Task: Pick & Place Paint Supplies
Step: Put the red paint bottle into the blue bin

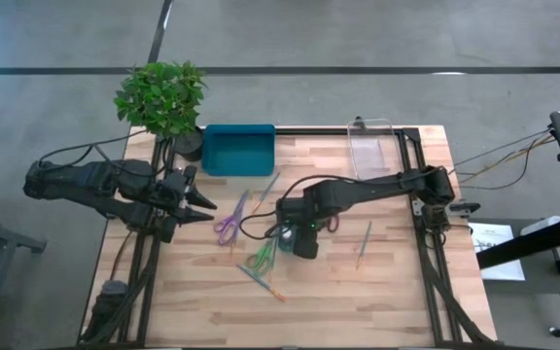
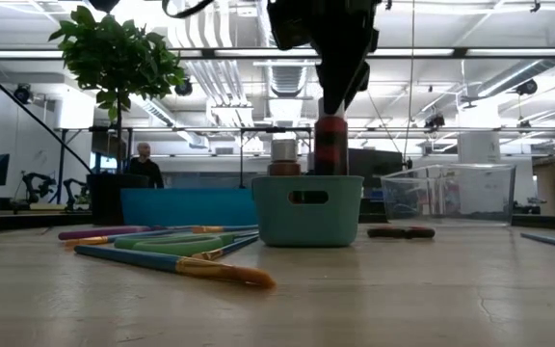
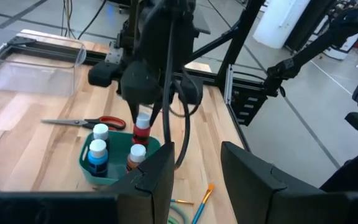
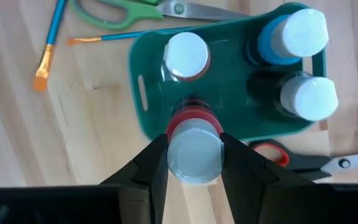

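Note:
A small teal basket (image 4: pixel 151 93) stands mid-table with three white-capped paint pots (image 4: pixel 187 53) upright in it. My right gripper (image 4: pixel 194 155) is directly above it, shut on a fourth pot with a red body (image 2: pixel 330 145), whose bottom is at the basket's rim (image 2: pixel 306 179). My left gripper (image 1: pixel 207 211) hovers open at the table's left, touching nothing. Purple scissors (image 1: pixel 229 222), green scissors (image 1: pixel 261 255), red scissors (image 3: pixel 98 122) and thin brushes (image 1: pixel 261 282) lie flat on the wood around the basket. My right gripper pinches the red pot by its white cap (image 4: pixel 194 163) between its two fingers, which point down from above. The pot hangs upright below the fingers over the basket's vacant corner. Whether its bottom rests on the basket floor is hidden by the basket wall.
A larger teal tray (image 1: pixel 238 148) and a clear tray (image 1: pixel 372 151) stand at the table's far edge, with a potted plant (image 1: pixel 161 97) at the far left corner. Another brush (image 1: pixel 364 243) lies to the right of the basket. A person (image 2: pixel 144 164) stands far behind the table.

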You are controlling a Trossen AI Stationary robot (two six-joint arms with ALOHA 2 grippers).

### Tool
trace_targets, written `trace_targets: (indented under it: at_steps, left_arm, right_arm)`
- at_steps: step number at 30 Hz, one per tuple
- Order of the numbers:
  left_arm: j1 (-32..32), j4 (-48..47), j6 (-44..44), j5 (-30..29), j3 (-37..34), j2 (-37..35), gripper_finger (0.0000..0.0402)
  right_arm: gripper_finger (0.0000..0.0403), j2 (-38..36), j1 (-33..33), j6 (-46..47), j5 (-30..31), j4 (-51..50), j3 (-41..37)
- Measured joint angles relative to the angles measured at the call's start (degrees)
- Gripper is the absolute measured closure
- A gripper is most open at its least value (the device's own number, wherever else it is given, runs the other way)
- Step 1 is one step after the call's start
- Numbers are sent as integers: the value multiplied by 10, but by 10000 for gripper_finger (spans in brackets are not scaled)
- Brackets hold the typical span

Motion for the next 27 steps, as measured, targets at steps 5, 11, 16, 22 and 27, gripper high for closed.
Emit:
trace_targets:
  at_steps: [5,11,16,22,27]
  left_arm:
    - [0,0,-3,0,0,0,260]
    - [0,0,-14,0,0,0,260]
    - [0,0,-15,0,0,0,260]
    - [0,0,-15,0,0,0,260]
    - [0,0,-15,0,0,0,260]
  right_arm:
    - [291,-1,-3,-4,-5,17,-19]
    - [291,-1,-4,-11,-5,34,-36]
    - [291,-1,-6,-19,-5,44,-40]
    - [291,-1,-13,-34,-7,53,-54]
    - [291,-1,-17,-43,-14,62,-61]
